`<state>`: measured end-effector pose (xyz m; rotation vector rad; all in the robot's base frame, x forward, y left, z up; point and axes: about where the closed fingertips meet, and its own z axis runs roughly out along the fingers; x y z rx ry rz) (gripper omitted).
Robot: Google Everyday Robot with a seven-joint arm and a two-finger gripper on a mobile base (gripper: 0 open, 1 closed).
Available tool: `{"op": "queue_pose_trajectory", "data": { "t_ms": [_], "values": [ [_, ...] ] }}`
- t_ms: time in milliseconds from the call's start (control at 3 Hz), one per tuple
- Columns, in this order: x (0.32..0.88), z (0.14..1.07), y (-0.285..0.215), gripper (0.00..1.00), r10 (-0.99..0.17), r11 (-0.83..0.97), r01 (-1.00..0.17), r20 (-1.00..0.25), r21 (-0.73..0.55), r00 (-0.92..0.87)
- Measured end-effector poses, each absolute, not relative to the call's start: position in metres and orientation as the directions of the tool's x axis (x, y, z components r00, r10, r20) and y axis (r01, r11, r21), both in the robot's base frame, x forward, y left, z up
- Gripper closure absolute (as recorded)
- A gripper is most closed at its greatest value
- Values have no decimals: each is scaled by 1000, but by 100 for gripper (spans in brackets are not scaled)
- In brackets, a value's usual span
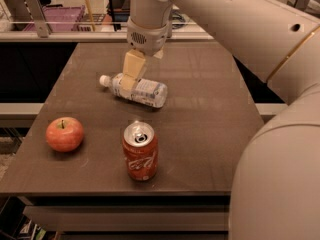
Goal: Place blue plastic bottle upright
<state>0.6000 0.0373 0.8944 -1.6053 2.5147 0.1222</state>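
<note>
The blue plastic bottle [147, 91] is seen lying on its side on the dark table [210, 109], in the far half of the top and left of centre in the view. The white cap [104, 79] is pointed towards the left edge, and the base is turned to the right and a little nearer the camera. A pale label [145, 89] with dark print is wrapped round the middle of the body.

The gripper [132, 79] is held directly over the bottle, at the half nearer the cap. Its beige tip is overlapped with the bottle's upper side in this view. Whether contact is made cannot be told, and whether the tool is released or clenched cannot be told either. The wrist above it is kept roughly vertical, and the big cream arm [240, 29] is stretched in from the right, so that the top right and lower right of the view are filled.

Nearer the camera, a red soda can [140, 151] is stood upright with its silver top and tab shown, well apart from the bottle. To the left of the can an apple [64, 133] is set stem up, near the front left corner. A loose triangle is formed by the three things, with none touching. Behind the table a rail and a purple crate [65, 18] are made out
</note>
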Motion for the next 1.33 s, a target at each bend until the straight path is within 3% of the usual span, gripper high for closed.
{"op": "queue_pose_trajectory", "data": {
  "t_ms": [1333],
  "values": [
    [607, 830, 56, 0, -899, 424, -906, -118, 14, -422]
  ]
}}
